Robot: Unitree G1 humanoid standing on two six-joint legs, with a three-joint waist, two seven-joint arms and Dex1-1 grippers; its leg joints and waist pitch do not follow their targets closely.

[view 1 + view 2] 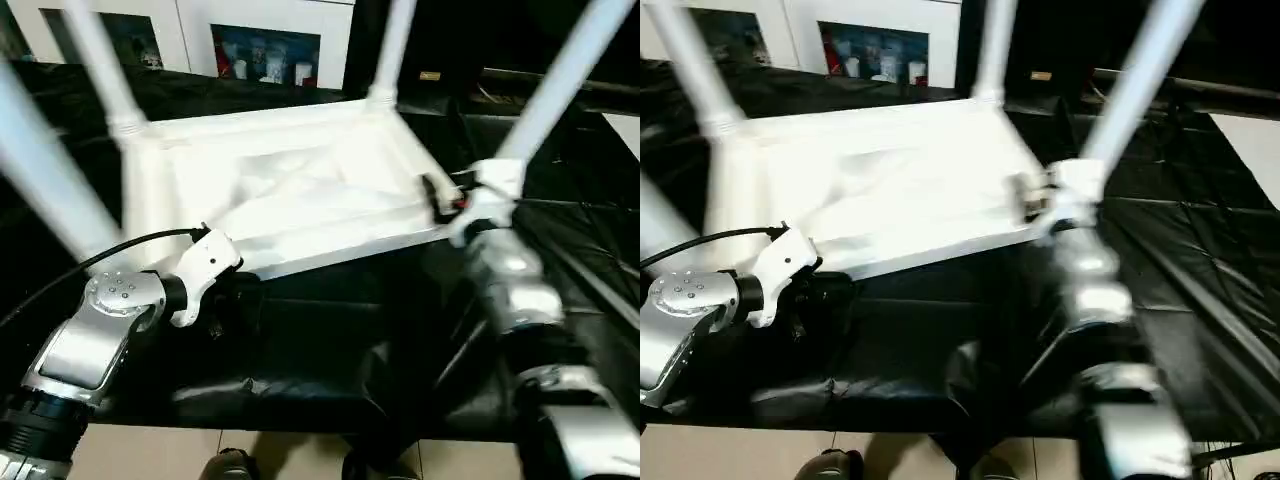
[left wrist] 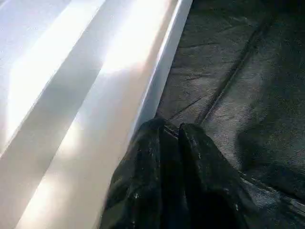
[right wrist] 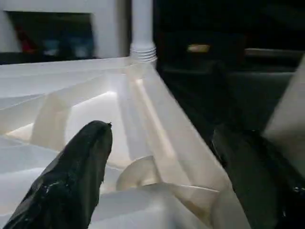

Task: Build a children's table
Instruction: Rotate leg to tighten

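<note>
The white tabletop (image 1: 300, 190) lies upside down on black cloth, ribbed underside up. All four white legs stand in its corner sockets: far left (image 1: 100, 65), far right (image 1: 392, 50), near left (image 1: 40, 170) and near right (image 1: 560, 80). My left gripper (image 2: 178, 126) is shut and empty, its fingers pressed together beside the tabletop's near rim (image 2: 162, 81). My right gripper (image 3: 162, 131) is open at the near right corner. One finger (image 3: 71, 181) is over the ribbed inside, the other (image 3: 257, 176) outside the rim by the near right leg (image 3: 286, 109).
Black cloth (image 1: 330, 340) covers the work table, with creased folds at the front edge. White cabinets (image 1: 200, 30) stand behind. A flat white board (image 1: 625, 130) shows at the right edge. Tiled floor and a person's shoe (image 1: 225, 465) lie below the front edge.
</note>
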